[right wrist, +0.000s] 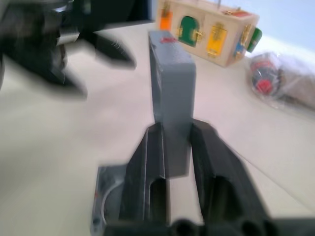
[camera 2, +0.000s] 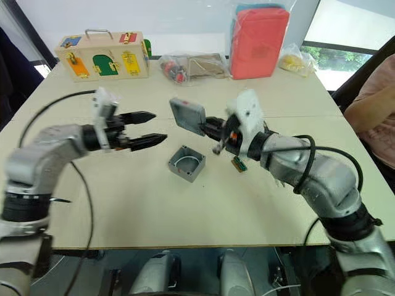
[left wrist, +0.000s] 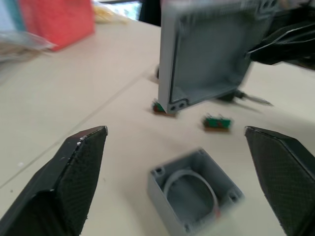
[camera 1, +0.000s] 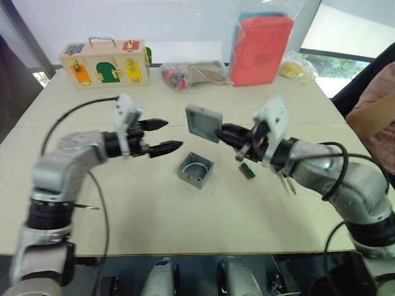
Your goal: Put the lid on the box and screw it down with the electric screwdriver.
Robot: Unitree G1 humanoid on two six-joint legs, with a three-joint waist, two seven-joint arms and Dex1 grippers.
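My right gripper [camera 1: 223, 132] is shut on the lid [camera 1: 203, 123], a shallow grey square cover held on edge in the air, with its hollow side facing my left gripper. The box [camera 1: 196, 169] rests open on the table just below and in front of the lid, a white curved part inside it. My left gripper [camera 1: 163, 135] hovers open to the left of the lid, fingers pointing at it, nothing between them. A slim dark thing with a thin metal tip [left wrist: 246, 97] lies to the right of the lid, under my right arm; I cannot tell whether it is the electric screwdriver.
Small green connector blocks [camera 1: 247, 171] lie on the table under my right gripper. Along the far edge stand a wooden box with colourful latches [camera 1: 105, 61], clear bags of parts [camera 1: 191, 74] and a red pouch in plastic [camera 1: 260, 49]. A person's sleeve [camera 1: 376, 105] is at the right.
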